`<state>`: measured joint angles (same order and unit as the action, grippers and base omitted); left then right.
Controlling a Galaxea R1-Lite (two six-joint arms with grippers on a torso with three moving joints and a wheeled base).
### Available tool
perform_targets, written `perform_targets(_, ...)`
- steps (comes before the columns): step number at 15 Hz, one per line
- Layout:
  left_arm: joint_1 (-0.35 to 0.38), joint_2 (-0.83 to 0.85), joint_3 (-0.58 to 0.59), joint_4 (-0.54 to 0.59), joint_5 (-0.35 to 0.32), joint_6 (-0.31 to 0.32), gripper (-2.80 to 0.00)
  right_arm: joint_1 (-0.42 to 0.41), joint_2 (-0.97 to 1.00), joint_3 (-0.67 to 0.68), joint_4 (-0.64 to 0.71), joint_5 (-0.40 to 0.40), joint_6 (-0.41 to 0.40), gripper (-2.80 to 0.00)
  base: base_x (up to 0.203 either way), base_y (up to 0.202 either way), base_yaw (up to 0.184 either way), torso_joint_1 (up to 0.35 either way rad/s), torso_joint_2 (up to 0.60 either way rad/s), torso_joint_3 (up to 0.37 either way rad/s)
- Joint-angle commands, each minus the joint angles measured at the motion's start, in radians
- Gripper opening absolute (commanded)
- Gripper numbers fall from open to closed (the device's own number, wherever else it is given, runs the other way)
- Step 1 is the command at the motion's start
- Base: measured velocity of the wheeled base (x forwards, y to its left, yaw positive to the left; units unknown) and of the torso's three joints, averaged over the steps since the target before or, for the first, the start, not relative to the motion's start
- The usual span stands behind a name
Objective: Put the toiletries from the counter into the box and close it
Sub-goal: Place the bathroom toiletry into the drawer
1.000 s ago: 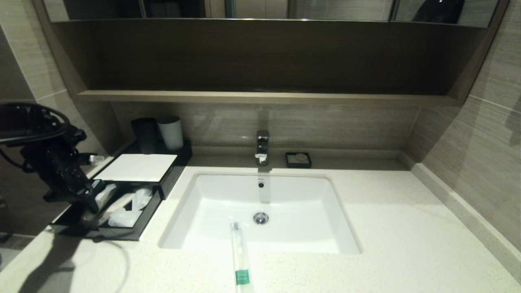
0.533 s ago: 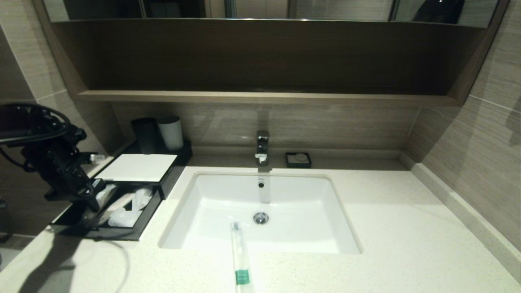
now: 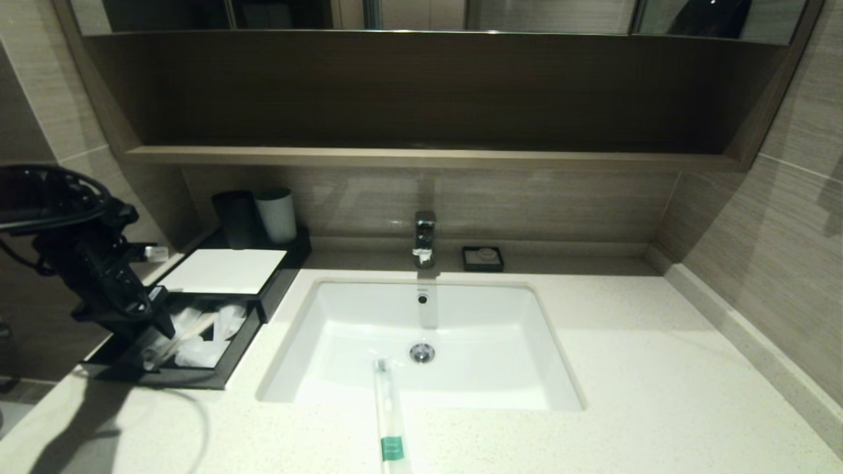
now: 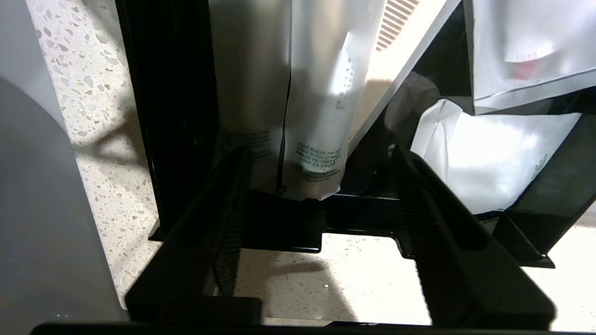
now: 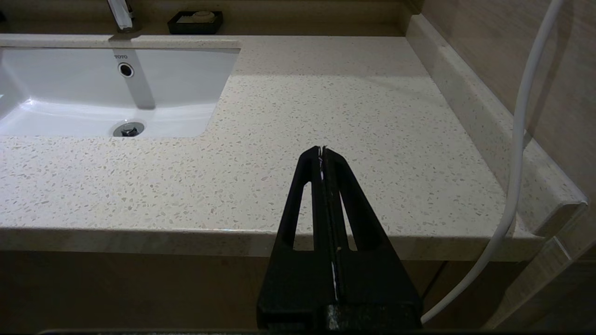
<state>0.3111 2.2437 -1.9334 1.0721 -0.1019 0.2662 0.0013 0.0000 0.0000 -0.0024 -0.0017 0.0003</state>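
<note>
Head view: left gripper (image 3: pixel 155 329), fingers spread and empty, is hovering above the box (image 3: pixel 253 316) drawer.

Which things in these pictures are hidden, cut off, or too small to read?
- Head view: the left end effector covers part of the open drawer, so its wrapped items cannot be counted.
- Head view: the green-banded stick is cut off by the bottom edge.
- Left wrist view: the print on the wrappers is too small to read.
- Right wrist view: the shut right end effector hovers by the counter; the box is out of frame.
</note>
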Motion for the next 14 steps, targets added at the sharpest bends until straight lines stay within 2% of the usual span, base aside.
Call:
perform_targets(1,0.0,-0.022,0.001,0.013,-0.002,-0.002,0.0,0.0,0.0,0.002,-0.001,0.0,0.0,-2.8,0.0,0.0,0.0,0.0,0.0,0.0)
perform_targets(8,-0.035,-0.16,0.002,0.024,-0.018,-0.014,0.0,0.0,0.0,0.002,-0.001,0.0,0.0,-2.8,0.0,0.0,0.0,0.0,0.0,0.0)
perform_targets(14,-0.116,-0.296,0.011,0.058,-0.019,-0.103,0.0,0.0,0.0,0.002,-0.001,0.0,0.0,-2.8,0.0,0.0,0.0,0.0,0.0,0.0)
